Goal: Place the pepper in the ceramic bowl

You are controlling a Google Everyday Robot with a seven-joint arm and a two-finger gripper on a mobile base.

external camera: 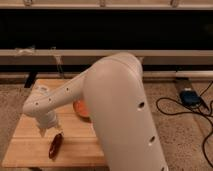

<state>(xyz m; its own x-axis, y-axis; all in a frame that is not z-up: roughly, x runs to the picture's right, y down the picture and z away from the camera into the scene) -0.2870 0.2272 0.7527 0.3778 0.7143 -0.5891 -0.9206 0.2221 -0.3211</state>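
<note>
The dark red pepper point(55, 145) lies on the wooden table point(30, 145) near its front left part. My gripper point(46, 131) hangs at the end of the white arm, just above and up-left of the pepper. The orange ceramic bowl point(80, 107) sits further back on the table; only its left rim shows, the rest is hidden behind my white arm.
My bulky white arm point(120, 110) covers the table's right half. A black cable and a blue-grey device point(190, 97) lie on the carpet at the right. A dark shelf unit runs along the back wall.
</note>
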